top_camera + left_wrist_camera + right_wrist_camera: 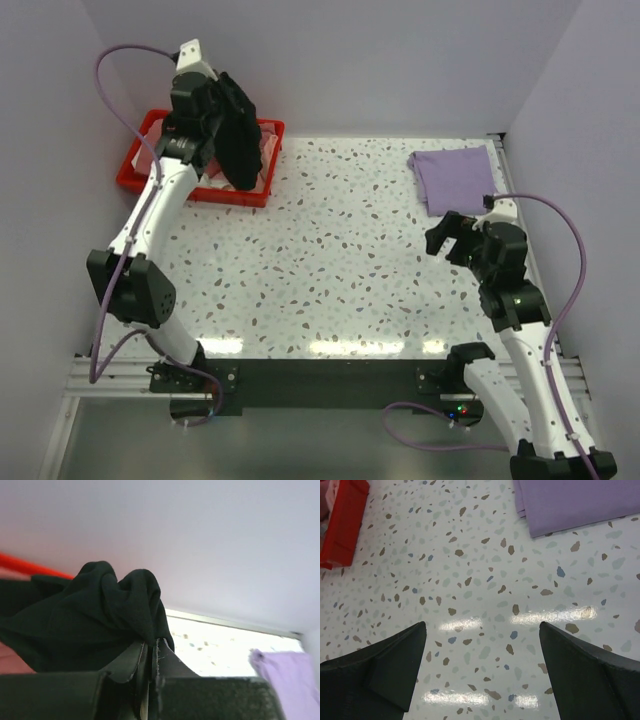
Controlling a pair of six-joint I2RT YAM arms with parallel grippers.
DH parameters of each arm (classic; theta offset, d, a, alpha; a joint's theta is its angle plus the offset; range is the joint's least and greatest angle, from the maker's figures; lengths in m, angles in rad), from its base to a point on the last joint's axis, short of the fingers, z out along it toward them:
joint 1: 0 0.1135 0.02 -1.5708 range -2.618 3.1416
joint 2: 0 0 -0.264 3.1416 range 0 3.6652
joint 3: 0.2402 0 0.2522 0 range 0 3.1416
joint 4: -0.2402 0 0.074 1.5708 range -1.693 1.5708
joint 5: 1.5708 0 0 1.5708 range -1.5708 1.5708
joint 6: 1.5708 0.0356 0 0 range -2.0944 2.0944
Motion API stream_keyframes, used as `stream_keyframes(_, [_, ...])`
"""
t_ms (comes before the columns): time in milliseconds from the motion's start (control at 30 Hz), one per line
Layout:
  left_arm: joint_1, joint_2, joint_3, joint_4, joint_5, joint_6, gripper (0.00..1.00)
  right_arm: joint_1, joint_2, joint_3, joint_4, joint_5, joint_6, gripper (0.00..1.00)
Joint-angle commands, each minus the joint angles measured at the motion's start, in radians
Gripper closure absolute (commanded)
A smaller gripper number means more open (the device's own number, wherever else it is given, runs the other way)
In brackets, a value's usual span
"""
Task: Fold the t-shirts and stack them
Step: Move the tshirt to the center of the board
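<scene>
My left gripper [222,100] is shut on the black t-shirt [238,135] and holds it bunched in the air over the red bin [270,130]. In the left wrist view the black t-shirt [100,615] hangs from my closed gripper [150,645]. A folded light purple t-shirt [455,178] lies at the table's far right; it also shows in the left wrist view [290,675] and the right wrist view [580,502]. Pink cloth [272,148] shows in the bin. My right gripper [452,232] is open and empty above the bare table, near the purple shirt.
The red plastic bin sits at the far left corner; it also shows in the right wrist view [342,522]. White walls close the table at the back and both sides. The speckled tabletop [330,260] lies between the arms.
</scene>
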Motion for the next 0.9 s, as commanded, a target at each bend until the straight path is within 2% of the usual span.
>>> stream_keyframes(0, [-0.105, -0.139, -0.014, 0.17, 0.105, 0.06, 1.0, 0.003, -0.032, -0.011, 0.033, -0.006, -0.005, 0.01])
stream_keyframes(100, [-0.173, -0.222, -0.062, 0.262, 0.188, 0.019, 1.0, 0.001, -0.033, -0.019, 0.048, -0.004, -0.004, 0.01])
stream_keyframes(233, [-0.321, -0.282, -0.071, 0.29, 0.231, 0.051, 1.0, 0.003, -0.022, -0.01, 0.037, 0.017, -0.005, 0.01])
stream_keyframes(333, [-0.398, -0.324, -0.098, 0.327, 0.326, 0.051, 1.0, 0.001, -0.024, -0.01, 0.034, 0.032, -0.002, 0.01])
stream_keyframes(533, [-0.466, -0.393, -0.181, 0.39, 0.484, -0.042, 1.0, 0.001, -0.059, -0.005, -0.013, 0.209, 0.039, 0.01])
stream_keyframes(600, [-0.492, -0.419, -0.213, 0.412, 0.523, -0.064, 1.0, 0.003, -0.076, 0.0, -0.038, 0.356, 0.074, 0.01])
stream_keyframes(633, [-0.501, -0.428, -0.251, 0.411, 0.521, -0.061, 1.0, 0.001, -0.082, 0.001, -0.05, 0.444, 0.088, 0.01])
stream_keyframes(700, [-0.516, -0.458, -0.307, 0.387, 0.482, -0.066, 1.0, 0.001, -0.108, -0.002, -0.082, 0.497, 0.124, 0.01])
stream_keyframes(733, [-0.518, -0.487, -0.397, 0.388, 0.459, -0.073, 1.0, 0.003, -0.114, -0.006, -0.084, 0.52, 0.127, 0.01])
stream_keyframes(867, [-0.516, -0.538, -0.675, 0.494, 0.309, -0.144, 1.0, 0.001, -0.134, -0.025, -0.056, 0.5, 0.119, 0.01])
